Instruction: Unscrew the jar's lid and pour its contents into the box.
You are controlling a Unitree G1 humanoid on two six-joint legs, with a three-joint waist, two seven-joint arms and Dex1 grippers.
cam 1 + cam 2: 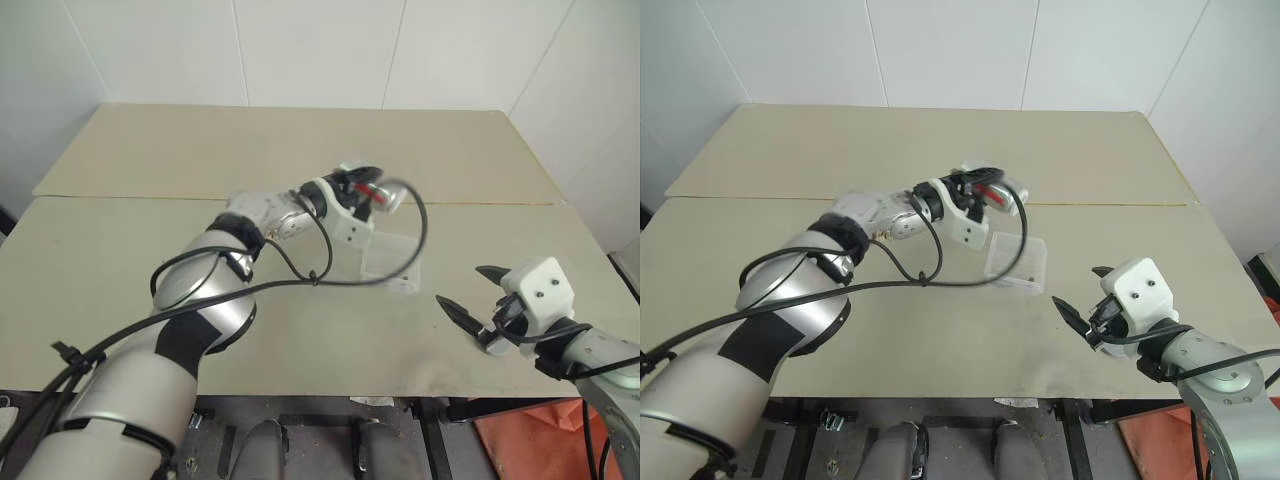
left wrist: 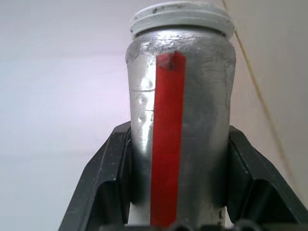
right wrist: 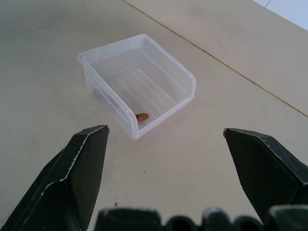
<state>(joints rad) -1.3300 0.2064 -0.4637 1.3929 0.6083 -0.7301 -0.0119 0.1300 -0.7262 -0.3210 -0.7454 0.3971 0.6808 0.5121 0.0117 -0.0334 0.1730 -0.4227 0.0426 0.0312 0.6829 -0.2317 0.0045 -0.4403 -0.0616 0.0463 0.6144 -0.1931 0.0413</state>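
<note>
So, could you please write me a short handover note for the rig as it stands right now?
Left gripper: shut on the small silvery jar with the red stripe, held lying about level above the table, lid off.
Right gripper: open, empty, beside the box.
Clear shallow plastic box: on the beige table, one small brown bit inside.
Done: lid unscrewed, pouring begun.
Left: confirm the jar is empty.

Jar (image 2: 180,125) showing dull, scuffed silvery foil with a glossy red strip and a pale plastic rim, box (image 3: 139,84) gleaming as clear smooth ribbed plastic, table (image 1: 300,150) lying matt beige, fingers (image 3: 72,168) looking matt black plastic
</note>
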